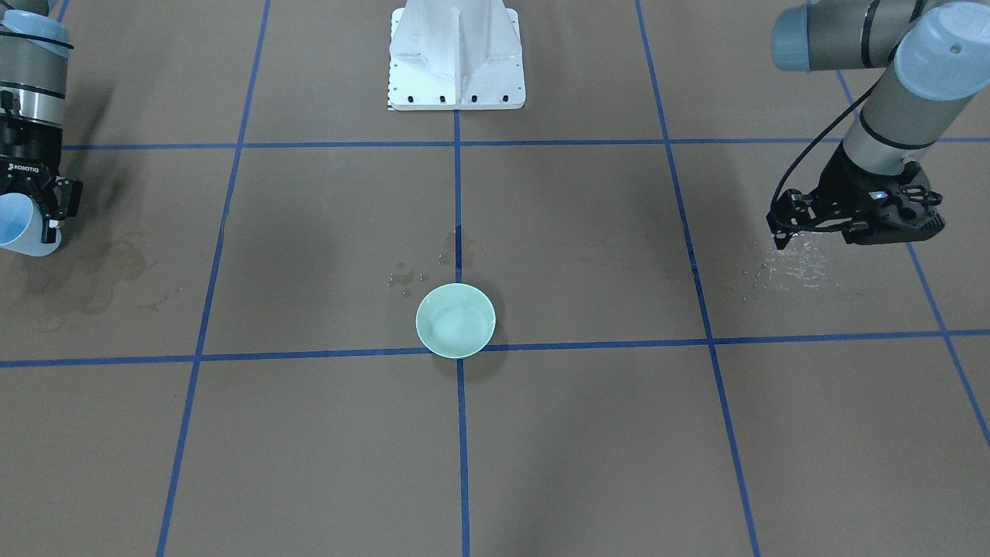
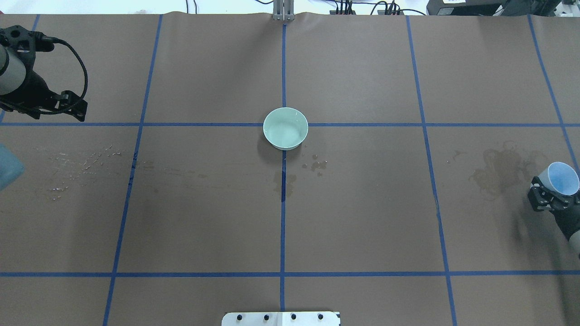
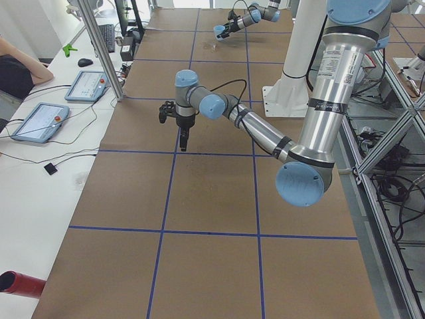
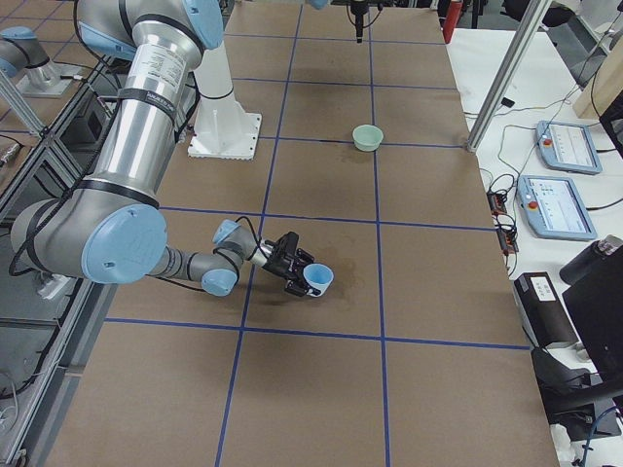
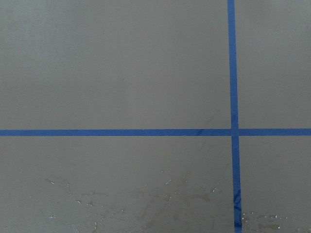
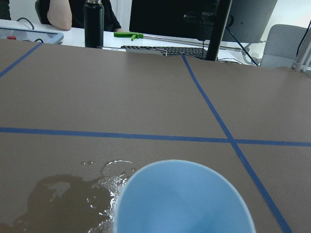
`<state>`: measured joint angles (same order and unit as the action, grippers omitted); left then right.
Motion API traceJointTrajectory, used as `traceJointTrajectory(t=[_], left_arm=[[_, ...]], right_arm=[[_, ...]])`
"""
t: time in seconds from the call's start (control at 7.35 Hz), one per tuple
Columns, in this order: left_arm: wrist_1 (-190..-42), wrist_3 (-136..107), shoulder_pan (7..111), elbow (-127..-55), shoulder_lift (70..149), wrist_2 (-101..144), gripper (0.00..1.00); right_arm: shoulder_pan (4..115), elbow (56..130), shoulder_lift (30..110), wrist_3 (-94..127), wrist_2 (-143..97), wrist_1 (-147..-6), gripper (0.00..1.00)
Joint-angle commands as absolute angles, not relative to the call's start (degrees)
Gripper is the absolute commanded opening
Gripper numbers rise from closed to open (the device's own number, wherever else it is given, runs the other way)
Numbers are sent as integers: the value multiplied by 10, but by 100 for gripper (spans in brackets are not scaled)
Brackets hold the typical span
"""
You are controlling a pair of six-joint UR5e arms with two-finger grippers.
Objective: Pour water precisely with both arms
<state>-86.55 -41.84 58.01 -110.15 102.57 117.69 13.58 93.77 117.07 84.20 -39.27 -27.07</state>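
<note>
— So where's the water (image 1: 797,263)?

— Mostly on the brown surface (image 2: 362,217), as far as I can see. Take the overhead view with the pale green bowl (image 2: 285,128) as the centre of the dial. There's a glinting wet patch well out between 8 and 9 o'clock, and a few drops (image 2: 317,165) near the bowl at 5 o'clock. A darker damp stain (image 2: 498,172) sits out toward 3 o'clock. I can't tell whether the bowl holds any.

— And the arms?

— The left gripper (image 2: 81,113) hangs far out at 9 o'clock, near that wet patch and clear of the surface. Its jaws are wide open with nothing between them. The right gripper (image 2: 553,192) is far out between 3 and 4 o'clock, jaws clamped on a pale blue cup (image 2: 563,178) that sits tilted. Its wrist camera shows shiny water on the surface just beside the cup, at its 9 o'clock.

— Anything in the cup?

— I can't make that out.
</note>
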Motion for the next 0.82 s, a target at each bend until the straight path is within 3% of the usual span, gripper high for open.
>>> traceJointTrajectory(t=[0.0, 0.27, 0.68], left_arm=[[-866, -418, 580, -1100, 1026, 1177, 100], [-866, -418, 580, -1099, 1026, 1177, 100], [-866, -417, 580, -1098, 1026, 1177, 100]], right_arm=[[136, 938, 1171, 842, -388, -270, 99], [135, 937, 1171, 843, -384, -264, 99], [135, 898, 1203, 832, -390, -117, 99]])
